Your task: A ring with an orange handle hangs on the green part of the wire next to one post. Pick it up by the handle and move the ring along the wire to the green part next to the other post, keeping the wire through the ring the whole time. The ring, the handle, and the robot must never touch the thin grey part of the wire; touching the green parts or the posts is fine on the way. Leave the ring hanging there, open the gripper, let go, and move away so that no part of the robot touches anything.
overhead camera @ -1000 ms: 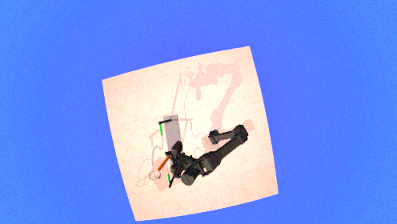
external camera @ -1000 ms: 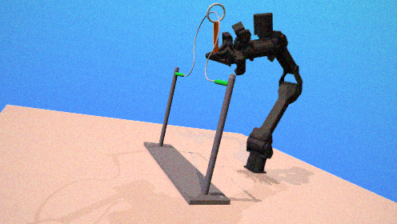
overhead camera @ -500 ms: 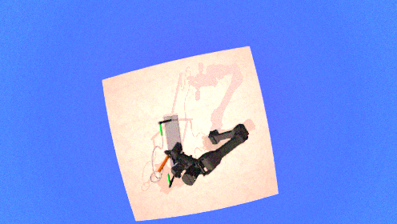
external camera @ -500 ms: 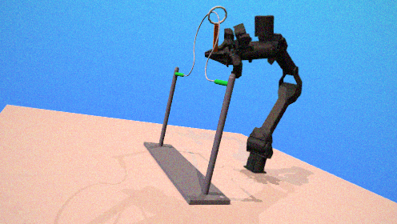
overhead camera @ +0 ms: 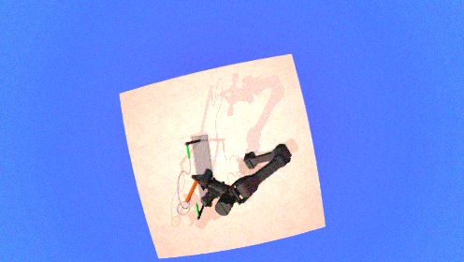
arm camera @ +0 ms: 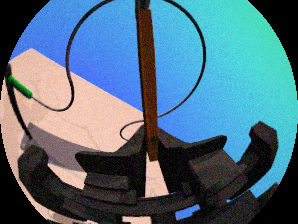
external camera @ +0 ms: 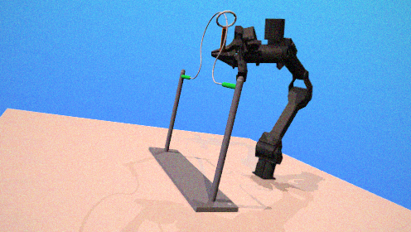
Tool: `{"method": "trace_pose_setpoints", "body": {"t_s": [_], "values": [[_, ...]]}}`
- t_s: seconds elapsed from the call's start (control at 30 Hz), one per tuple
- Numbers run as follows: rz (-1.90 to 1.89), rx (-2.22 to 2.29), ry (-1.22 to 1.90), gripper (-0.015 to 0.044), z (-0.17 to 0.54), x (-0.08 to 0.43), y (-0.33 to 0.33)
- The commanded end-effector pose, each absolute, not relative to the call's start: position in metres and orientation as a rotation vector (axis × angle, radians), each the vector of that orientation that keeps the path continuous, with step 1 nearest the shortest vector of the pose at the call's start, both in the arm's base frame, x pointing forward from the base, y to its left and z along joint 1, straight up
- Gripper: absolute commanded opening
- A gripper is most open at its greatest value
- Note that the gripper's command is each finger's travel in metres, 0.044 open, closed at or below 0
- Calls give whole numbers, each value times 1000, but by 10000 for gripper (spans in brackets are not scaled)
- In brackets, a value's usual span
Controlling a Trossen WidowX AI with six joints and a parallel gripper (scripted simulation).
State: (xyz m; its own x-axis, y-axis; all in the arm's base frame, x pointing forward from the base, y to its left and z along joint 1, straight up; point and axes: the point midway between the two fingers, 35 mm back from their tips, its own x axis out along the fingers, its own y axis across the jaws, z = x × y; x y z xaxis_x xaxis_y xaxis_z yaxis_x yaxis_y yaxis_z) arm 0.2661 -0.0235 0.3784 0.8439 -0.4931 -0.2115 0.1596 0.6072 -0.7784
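The ring is held high by its orange handle, at the top of the wire's arch. My gripper is shut on the handle's lower end. The handle points up from the fingers. The thin grey wire appears to pass through the ring; whether they touch I cannot tell. The ring is out of the wrist view. One green part is at the nearer post, the other green part at the far post.
The near post and the far post stand on a grey base plate. In the exterior view the gripper body overlaps the near post's top; the gap is unclear. The wire's lower bend is close to the fingers in the wrist view.
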Motion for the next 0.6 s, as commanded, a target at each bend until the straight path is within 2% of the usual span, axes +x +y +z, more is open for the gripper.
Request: {"method": "trace_pose_setpoints", "body": {"t_s": [0.0,0.57], "values": [[-407,-892,428,-150,380,265,-26],[-452,-1103,404,-150,387,264,-31]]}}
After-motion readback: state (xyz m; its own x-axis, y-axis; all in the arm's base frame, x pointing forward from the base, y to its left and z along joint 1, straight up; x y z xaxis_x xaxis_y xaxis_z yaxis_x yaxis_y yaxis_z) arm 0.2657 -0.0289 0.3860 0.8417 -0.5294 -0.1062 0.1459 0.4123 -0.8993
